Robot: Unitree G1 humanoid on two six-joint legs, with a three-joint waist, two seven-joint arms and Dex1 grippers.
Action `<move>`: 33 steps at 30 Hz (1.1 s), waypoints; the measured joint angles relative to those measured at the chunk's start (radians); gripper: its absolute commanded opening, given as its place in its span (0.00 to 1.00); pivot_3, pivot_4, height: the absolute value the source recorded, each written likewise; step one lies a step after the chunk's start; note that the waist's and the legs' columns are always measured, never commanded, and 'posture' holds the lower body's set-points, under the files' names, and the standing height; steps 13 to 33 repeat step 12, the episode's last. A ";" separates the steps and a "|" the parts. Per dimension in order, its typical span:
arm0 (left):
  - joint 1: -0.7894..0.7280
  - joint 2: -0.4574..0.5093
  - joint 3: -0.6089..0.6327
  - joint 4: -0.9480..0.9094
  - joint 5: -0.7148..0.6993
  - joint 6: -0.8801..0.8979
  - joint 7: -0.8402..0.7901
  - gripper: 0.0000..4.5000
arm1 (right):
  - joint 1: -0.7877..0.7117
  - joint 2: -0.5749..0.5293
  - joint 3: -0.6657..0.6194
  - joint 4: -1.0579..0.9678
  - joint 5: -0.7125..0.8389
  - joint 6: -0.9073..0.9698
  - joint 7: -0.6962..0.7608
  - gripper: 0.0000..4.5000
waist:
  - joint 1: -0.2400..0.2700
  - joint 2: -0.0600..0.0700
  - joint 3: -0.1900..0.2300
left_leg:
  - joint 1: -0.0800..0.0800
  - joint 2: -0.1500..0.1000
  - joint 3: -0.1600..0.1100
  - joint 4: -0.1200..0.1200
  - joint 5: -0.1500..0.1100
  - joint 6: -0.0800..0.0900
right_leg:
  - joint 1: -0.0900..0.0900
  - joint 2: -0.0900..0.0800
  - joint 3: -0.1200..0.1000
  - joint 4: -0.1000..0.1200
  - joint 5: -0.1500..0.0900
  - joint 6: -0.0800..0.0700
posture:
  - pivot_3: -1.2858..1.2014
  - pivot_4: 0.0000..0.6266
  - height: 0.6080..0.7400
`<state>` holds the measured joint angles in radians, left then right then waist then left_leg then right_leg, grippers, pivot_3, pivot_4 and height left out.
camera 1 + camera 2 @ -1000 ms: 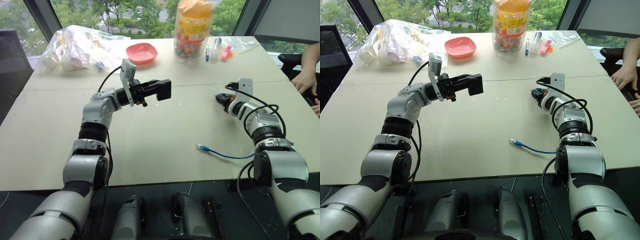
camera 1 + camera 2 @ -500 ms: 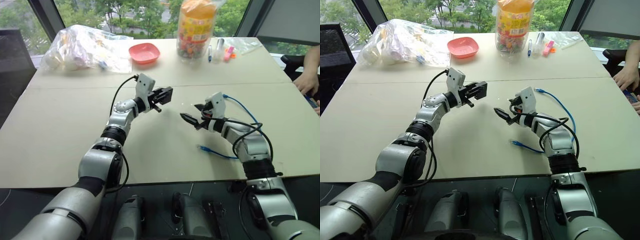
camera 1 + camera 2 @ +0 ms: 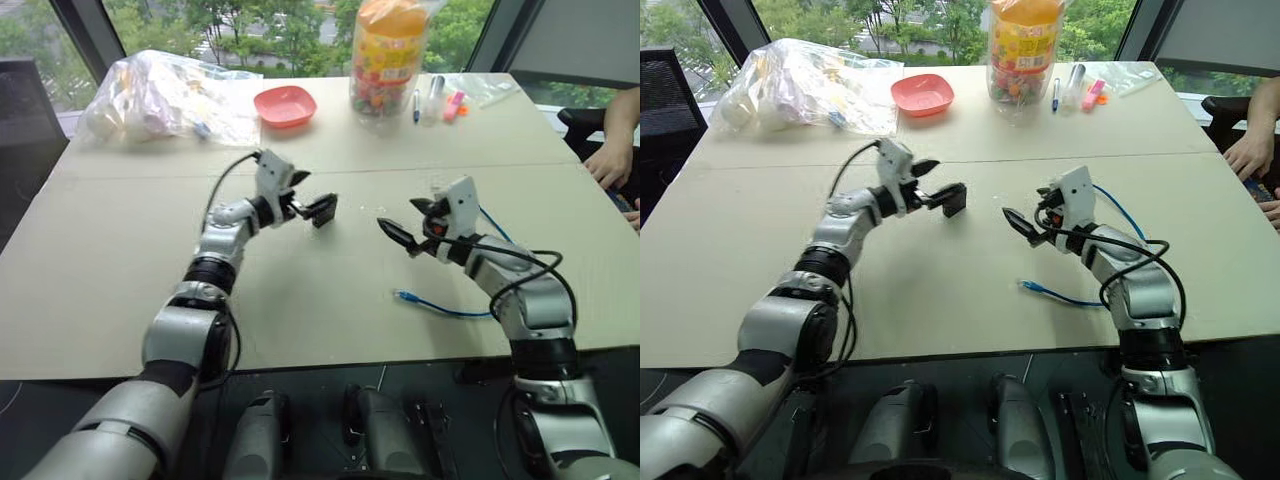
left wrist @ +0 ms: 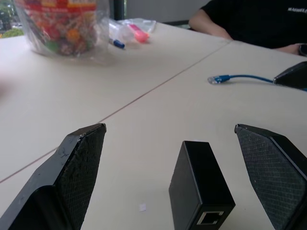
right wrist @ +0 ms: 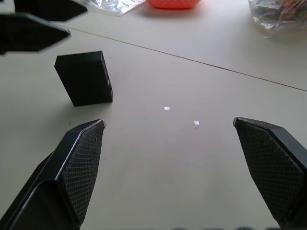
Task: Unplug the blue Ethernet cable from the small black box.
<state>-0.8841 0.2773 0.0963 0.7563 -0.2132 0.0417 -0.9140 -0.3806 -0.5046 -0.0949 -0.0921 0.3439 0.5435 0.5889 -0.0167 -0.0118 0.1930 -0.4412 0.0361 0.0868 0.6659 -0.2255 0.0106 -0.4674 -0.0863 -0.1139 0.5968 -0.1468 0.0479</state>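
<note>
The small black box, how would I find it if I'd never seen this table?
Start at the big beige table and look to its middle, between the two robot arms. The small black box sits there by the open left pincer. Unlike the pointed pincer fingers, it's a plain block with a socket at one end.

One black box [image 3: 954, 198], one blue cable [image 3: 1060, 295], one red bowl [image 3: 921, 94], one candy jar [image 3: 1022, 45], perhaps three pens [image 3: 1076, 88].
</note>
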 measured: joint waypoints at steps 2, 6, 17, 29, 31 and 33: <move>0.104 0.059 0.008 -0.208 -0.051 0.143 -0.014 0.99 | 0.051 -0.018 -0.020 -0.047 0.014 0.003 0.009 1.00 | 0.003 0.000 0.000 | 0.000 0.000 0.000 0.000 0.000 0.000 | 0.000 0.000 0.000 0.000 0.000 0.000 | 0.52 0.24 1.00; 0.369 0.152 0.046 -0.647 -0.202 0.480 0.030 0.99 | 0.185 -0.029 -0.072 -0.198 0.075 0.029 0.029 1.00 | 0.008 0.000 0.000 | 0.001 0.001 -0.001 0.001 0.000 0.000 | 0.002 -0.001 0.000 -0.001 -0.001 0.000 | 0.52 0.24 1.00; 0.659 0.191 0.136 -1.056 -0.351 0.755 0.192 0.99 | 0.345 -0.021 -0.124 -0.369 0.163 0.066 0.010 1.00 | 0.009 0.002 -0.001 | 0.004 0.002 -0.001 0.002 -0.002 -0.004 | 0.007 -0.001 0.000 -0.007 -0.003 -0.003 | 0.52 0.24 1.00; 0.659 0.191 0.136 -1.056 -0.351 0.755 0.192 0.99 | 0.345 -0.021 -0.124 -0.369 0.163 0.066 0.010 1.00 | 0.009 0.002 -0.001 | 0.004 0.002 -0.001 0.002 -0.002 -0.004 | 0.007 -0.001 0.000 -0.007 -0.003 -0.003 | 0.52 0.24 1.00; 0.659 0.191 0.136 -1.056 -0.351 0.755 0.192 0.99 | 0.345 -0.021 -0.124 -0.369 0.163 0.066 0.010 1.00 | 0.009 0.002 -0.001 | 0.004 0.002 -0.001 0.002 -0.002 -0.004 | 0.007 -0.001 0.000 -0.007 -0.003 -0.003 | 0.52 0.24 1.00; 0.659 0.191 0.136 -1.056 -0.351 0.755 0.192 0.99 | 0.345 -0.021 -0.124 -0.369 0.163 0.066 0.010 1.00 | 0.009 0.002 -0.001 | 0.004 0.002 -0.001 0.002 -0.002 -0.004 | 0.007 -0.001 0.000 -0.007 -0.003 -0.003 | 0.52 0.24 1.00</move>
